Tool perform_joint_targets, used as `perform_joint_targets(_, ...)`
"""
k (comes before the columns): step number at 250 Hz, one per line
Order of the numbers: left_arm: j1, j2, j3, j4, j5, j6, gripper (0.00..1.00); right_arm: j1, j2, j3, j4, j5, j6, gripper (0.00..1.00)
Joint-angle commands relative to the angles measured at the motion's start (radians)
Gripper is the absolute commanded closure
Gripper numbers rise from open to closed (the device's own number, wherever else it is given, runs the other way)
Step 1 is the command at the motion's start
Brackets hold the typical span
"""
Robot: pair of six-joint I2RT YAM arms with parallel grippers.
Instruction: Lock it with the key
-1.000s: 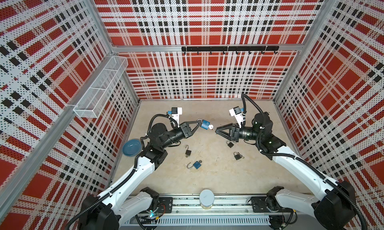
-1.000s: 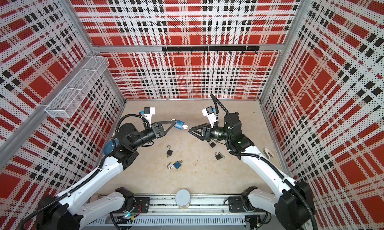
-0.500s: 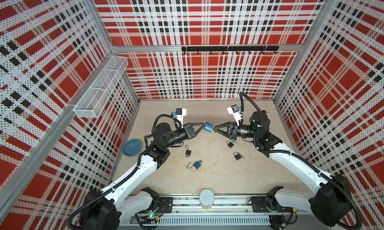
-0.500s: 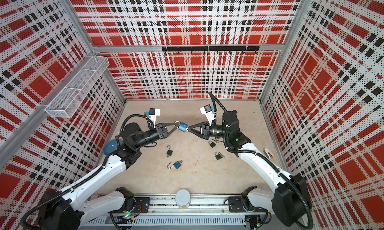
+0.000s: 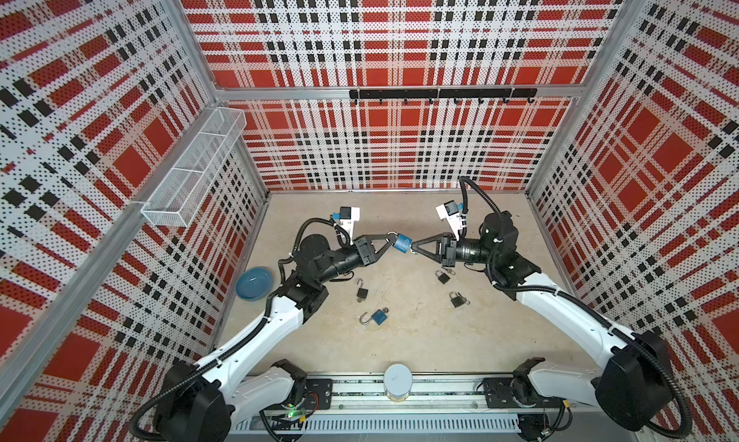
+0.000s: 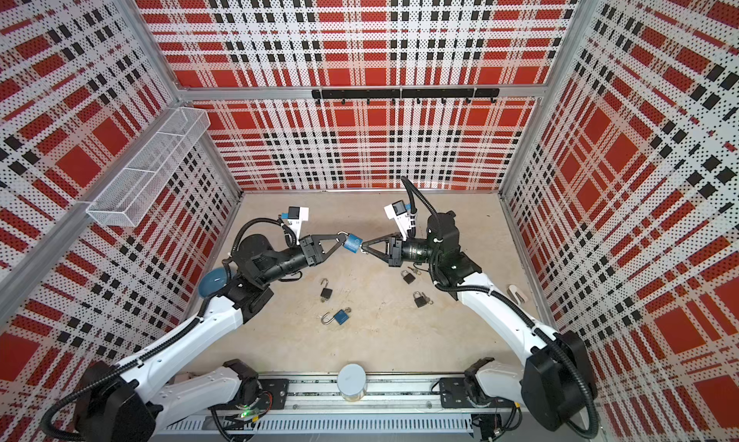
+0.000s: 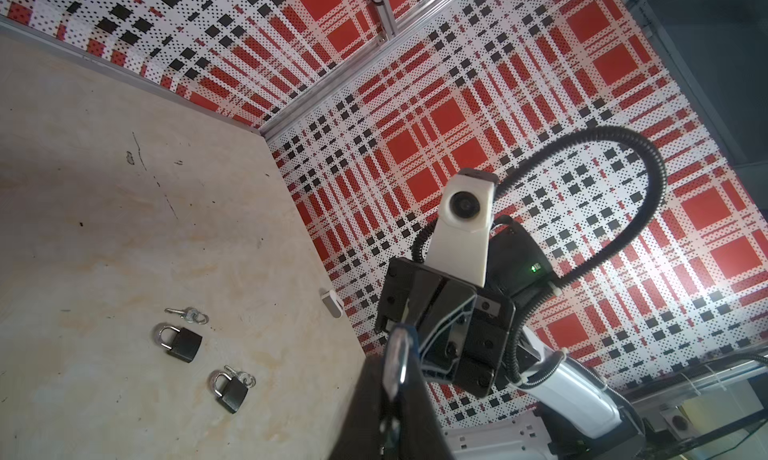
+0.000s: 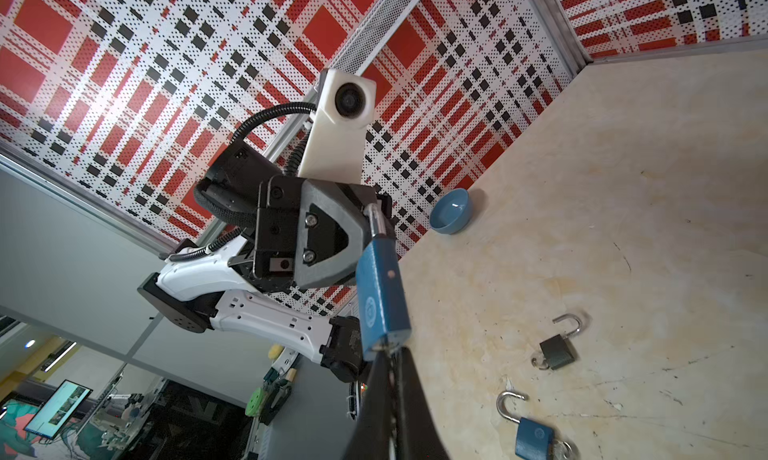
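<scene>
A blue padlock (image 5: 403, 243) (image 6: 353, 244) hangs in mid-air over the middle of the floor. My left gripper (image 5: 390, 238) (image 7: 395, 362) is shut on its silver shackle (image 8: 376, 225). The lock body (image 8: 380, 295) points toward my right gripper (image 5: 412, 247) (image 8: 390, 354). That gripper meets the lock's keyhole end with its fingertips pressed together on the key. Almost all of the key is hidden between the pads; only a metal sliver shows at the lock's base. In the left wrist view the shackle sits edge-on between the dark fingers.
On the floor lie an open blue padlock (image 5: 379, 317), an open black padlock (image 5: 362, 293) and two shut black padlocks (image 5: 442, 276) (image 5: 456, 299) with keys beside them. A blue bowl (image 5: 254, 283) sits by the left wall, under a wire basket (image 5: 192, 180).
The left arm carried the padlock toward the middle. The right gripper came in from the right, reached the lock's keyhole end and went from open to shut there.
</scene>
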Motion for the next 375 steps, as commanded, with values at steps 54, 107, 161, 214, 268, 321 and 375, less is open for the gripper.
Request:
perform_joint_targets(54, 0.059, -0.025, 0.024, 0.089, 0.003, -0.024, 1.0, -0.001, -0.004, -0.008, 0.088, -0.016, 0.032, 1.0)
perform_joint_targets(107, 0.122, -0.04, 0.033, 0.11, 0.028, -0.051, 1.0, -0.015, -0.031, -0.042, 0.082, -0.009, 0.037, 1.0)
perform_joint_targets(161, 0.155, -0.053, 0.031, 0.12, 0.05, -0.071, 1.0, -0.021, -0.041, -0.052, 0.073, -0.009, 0.034, 1.0)
perform_joint_targets(214, 0.161, -0.051, 0.008, 0.096, 0.068, -0.048, 1.0, -0.054, -0.061, -0.066, -0.001, 0.035, -0.001, 1.0)
perform_joint_targets(268, 0.141, -0.015, -0.009, 0.044, 0.079, -0.001, 1.0, -0.124, -0.164, -0.102, -0.141, 0.151, -0.063, 1.0)
perform_joint_targets(321, 0.062, 0.026, 0.036, -0.125, 0.023, 0.131, 1.0, -0.225, -0.264, -0.136, -0.228, 0.197, -0.074, 1.0)
perform_joint_targets(375, -0.062, 0.149, 0.134, -0.319, -0.089, 0.287, 1.0, -0.295, -0.318, -0.147, -0.316, 0.22, -0.111, 1.0)
